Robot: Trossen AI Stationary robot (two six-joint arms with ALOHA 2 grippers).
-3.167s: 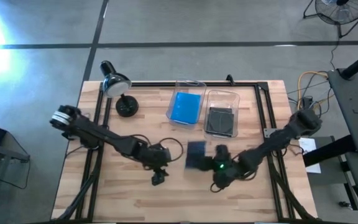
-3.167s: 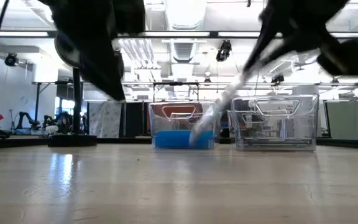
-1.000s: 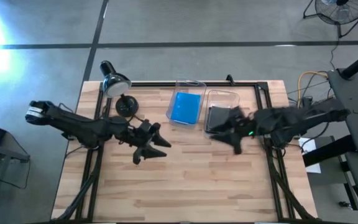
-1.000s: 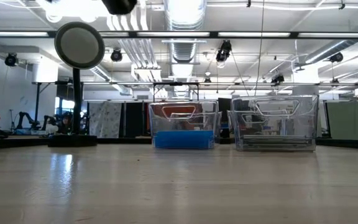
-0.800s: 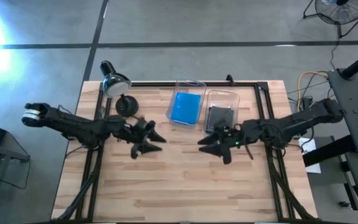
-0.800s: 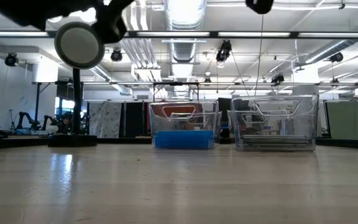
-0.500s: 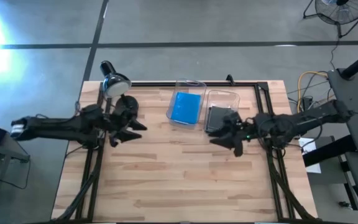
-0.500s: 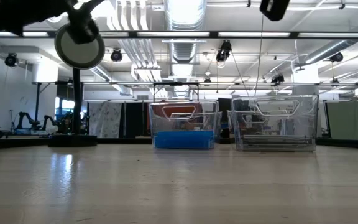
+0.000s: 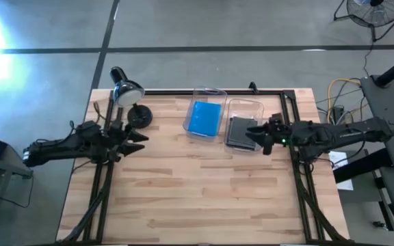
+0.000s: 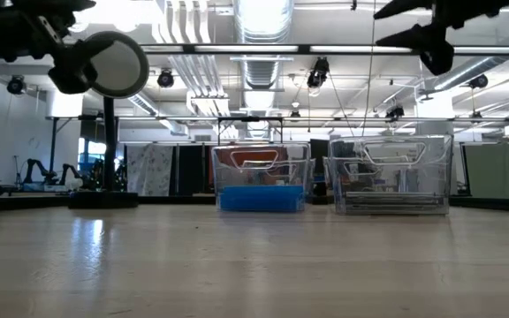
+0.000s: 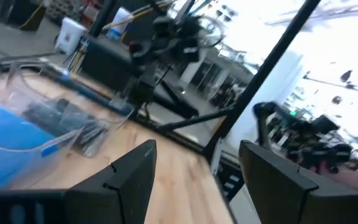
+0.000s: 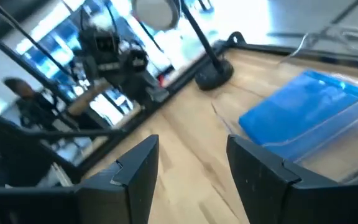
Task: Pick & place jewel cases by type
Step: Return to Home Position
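Sorting looked finished: blue cases (image 9: 205, 117) lay in one bin (image 9: 209, 90), grey cases (image 9: 241, 131) in the other bin (image 9: 245, 102), none remained on the worktop (image 9: 197, 198), and left claw (image 9: 141, 136) and right claw (image 9: 250, 133) hung released, empty.

left tool (image 9: 139, 137) pulled back leftward; right tool (image 9: 253, 138) pulled back rightward

No legible text, label, brand or number anywhere in view.

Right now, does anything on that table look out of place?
Nothing stands out. The blue jewel cases lie in the left clear bin, the dark grey jewel cases in the right bin. Left gripper and right gripper are open, empty.
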